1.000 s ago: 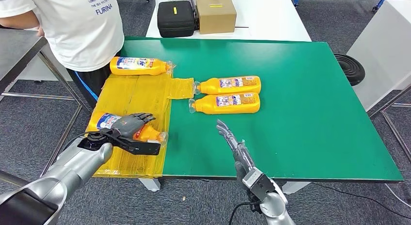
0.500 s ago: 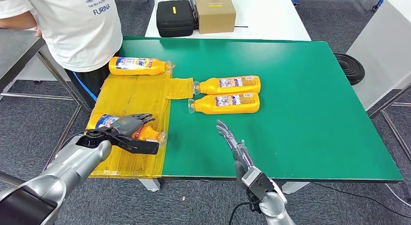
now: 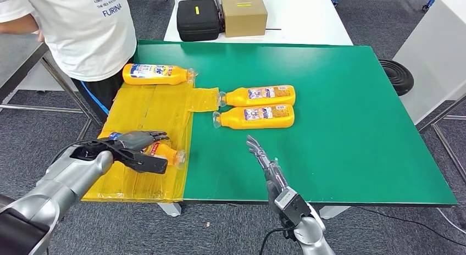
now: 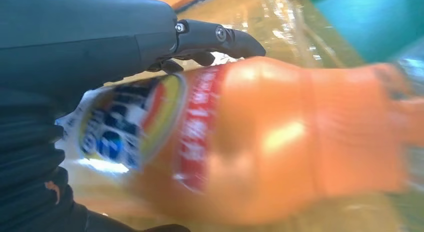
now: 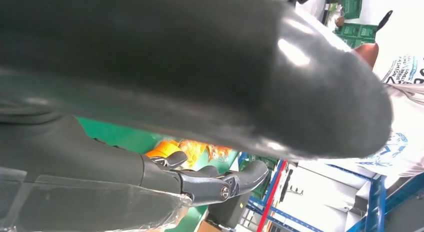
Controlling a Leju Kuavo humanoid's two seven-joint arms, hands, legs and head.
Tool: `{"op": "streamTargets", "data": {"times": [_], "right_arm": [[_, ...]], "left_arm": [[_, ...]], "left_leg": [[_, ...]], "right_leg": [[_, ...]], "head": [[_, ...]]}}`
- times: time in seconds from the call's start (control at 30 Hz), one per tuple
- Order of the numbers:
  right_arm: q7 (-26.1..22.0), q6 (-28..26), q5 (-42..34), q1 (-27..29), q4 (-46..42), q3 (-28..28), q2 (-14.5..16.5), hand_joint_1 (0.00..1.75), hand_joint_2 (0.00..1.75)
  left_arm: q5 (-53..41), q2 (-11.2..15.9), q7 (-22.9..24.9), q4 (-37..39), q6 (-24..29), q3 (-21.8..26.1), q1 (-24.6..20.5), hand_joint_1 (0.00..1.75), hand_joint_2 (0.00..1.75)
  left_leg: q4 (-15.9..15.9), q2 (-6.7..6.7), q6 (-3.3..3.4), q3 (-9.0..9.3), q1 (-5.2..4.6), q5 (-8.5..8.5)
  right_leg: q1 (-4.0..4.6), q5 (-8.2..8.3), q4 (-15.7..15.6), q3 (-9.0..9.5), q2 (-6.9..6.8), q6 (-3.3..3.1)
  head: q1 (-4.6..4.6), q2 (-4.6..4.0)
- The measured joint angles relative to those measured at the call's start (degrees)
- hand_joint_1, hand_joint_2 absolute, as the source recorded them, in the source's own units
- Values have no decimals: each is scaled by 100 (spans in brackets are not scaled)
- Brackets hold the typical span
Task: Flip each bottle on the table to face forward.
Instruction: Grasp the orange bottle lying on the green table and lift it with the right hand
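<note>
My left hand [image 3: 137, 148] is open over the near bottle [image 3: 159, 151] lying on the yellow sheet [image 3: 154, 109] at the table's [image 3: 340, 128] left edge. My fingers [image 4: 220, 37] stretch out over its body, which I judge is the pose needed to roll it so its label faces forward. The wrist view shows that label [image 4: 130, 122] turned partly toward me. My right hand [image 3: 261, 156] hovers over the green near the front edge, fingers straight and apart, holding nothing, probably waiting its turn. Beyond it two bottles [image 3: 255, 106] lie side by side, touching, caps toward the sheet. Farthest, a fourth bottle [image 3: 156, 74] lies at the sheet's back edge, just beside a person [image 3: 82, 29] standing there.
</note>
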Motion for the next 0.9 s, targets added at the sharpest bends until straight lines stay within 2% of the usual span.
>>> {"op": "streamTargets", "data": {"times": [0.57,0.9], "right_arm": [[133,-5,29,-11,34,-111,33,0,0],[185,-7,2,-112,181,-158,30,0,0]], "left_arm": [[625,737,38,-1418,-197,-102,258,0,175],[779,1037,-293,-1828,-841,-286,209,0,175]], "left_leg": [[1,1,1,-36,1,1],[1,1,2,-41,1,1]], "right_leg": [[0,-1,1,-31,-1,0],[0,0,2,-36,-1,0]], "head": [[1,0],[2,0]]}}
